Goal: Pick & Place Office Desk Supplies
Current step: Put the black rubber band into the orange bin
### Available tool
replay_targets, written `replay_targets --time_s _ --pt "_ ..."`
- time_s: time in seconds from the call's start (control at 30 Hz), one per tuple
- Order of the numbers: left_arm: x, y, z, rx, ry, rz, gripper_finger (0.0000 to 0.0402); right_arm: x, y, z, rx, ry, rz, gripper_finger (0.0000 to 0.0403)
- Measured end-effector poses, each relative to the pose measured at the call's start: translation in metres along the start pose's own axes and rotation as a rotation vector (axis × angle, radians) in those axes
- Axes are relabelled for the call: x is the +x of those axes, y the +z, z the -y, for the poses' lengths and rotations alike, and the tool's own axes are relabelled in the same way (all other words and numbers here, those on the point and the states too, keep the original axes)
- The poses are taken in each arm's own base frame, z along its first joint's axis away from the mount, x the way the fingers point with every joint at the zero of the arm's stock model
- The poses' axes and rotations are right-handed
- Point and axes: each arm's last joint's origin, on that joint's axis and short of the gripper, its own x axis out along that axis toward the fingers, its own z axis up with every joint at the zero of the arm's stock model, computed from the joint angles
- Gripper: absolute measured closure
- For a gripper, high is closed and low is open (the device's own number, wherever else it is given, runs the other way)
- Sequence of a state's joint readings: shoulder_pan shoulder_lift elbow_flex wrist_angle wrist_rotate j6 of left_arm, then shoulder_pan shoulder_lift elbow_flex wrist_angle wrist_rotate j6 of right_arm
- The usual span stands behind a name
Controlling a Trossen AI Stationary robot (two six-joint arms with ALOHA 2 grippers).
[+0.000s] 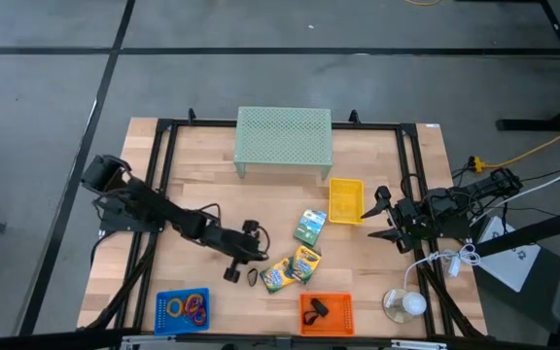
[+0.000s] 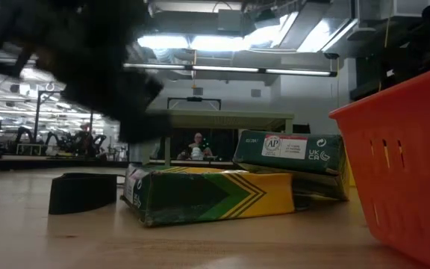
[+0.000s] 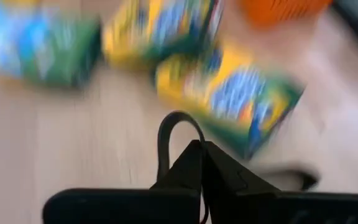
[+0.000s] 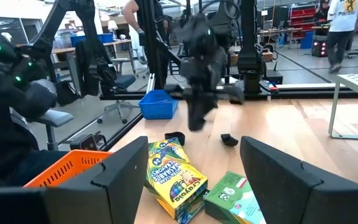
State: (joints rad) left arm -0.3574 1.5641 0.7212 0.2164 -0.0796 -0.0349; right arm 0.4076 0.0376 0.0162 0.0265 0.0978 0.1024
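Left gripper point(image 1: 245, 255): over the front middle of the table point(image 1: 202, 185), just left of the crayon boxes. Fingers point(image 3: 197, 163) pressed together to a point, a thin black loop held between them. In the high view a separate black clip point(image 1: 252, 277) sits on the wood between the gripper and the boxes.

Right gripper point(image 1: 385, 216): at the right side of the table, just right of the yellow basket point(image 1: 346, 200). Fingers point(image 4: 123, 171) spread wide, holding nothing, hanging above the wood.

Crayon boxes: two green-and-yellow boxes point(image 1: 293, 269) lie touching each other at front centre; a third, greener box point(image 1: 309, 227) lies just behind them, near the yellow basket. From table height the nearest box point(image 2: 207, 196) lies flat, another stacked askew behind it.

Rings: purple, orange and yellow rings point(image 1: 191, 307) lie inside the blue basket point(image 1: 164, 303) at the front left corner.

Orange basket point(image 1: 343, 311): front centre-right, with one black clip point(image 1: 315, 310) in it.

Pale green mesh riser point(image 1: 284, 138): at the back middle of the table, well apart from both grippers.

Other: a small dark piece point(image 4: 229, 139) on the wood beyond the boxes; a round clear object point(image 1: 403, 304) at the front right.
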Motion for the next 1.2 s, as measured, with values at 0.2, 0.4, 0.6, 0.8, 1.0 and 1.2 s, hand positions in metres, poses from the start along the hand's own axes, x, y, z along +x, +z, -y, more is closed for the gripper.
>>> replay_targets --time_s 0.2,0.4,0.6,0.8,1.0,1.2 --pt "-0.018 0.04 0.001 0.118 -0.096 0.371 0.0398 0.0 0.0 0.0 -0.005 -0.011 0.002 0.0147" --pt "0.003 0.047 -0.009 0.119 -0.158 0.422 0.0399 0.0 0.0 0.0 -0.005 -0.018 0.005 0.0147" --pt "0.051 0.063 -0.006 0.147 -0.286 0.405 0.0399 0.0 0.0 0.001 -0.055 -0.018 0.005 0.0147" --pt "0.098 0.085 -0.001 0.169 -0.405 0.403 0.0398 0.0 0.0 0.001 -0.084 -0.018 0.004 0.0147" --pt "0.128 0.102 0.001 0.182 -0.455 0.388 0.0398 0.0 0.0 0.001 -0.085 -0.018 0.004 0.0147" --pt "0.144 0.107 0.002 0.177 -0.458 0.345 0.0398 0.0 0.0 0.001 -0.085 -0.018 0.004 0.0147"
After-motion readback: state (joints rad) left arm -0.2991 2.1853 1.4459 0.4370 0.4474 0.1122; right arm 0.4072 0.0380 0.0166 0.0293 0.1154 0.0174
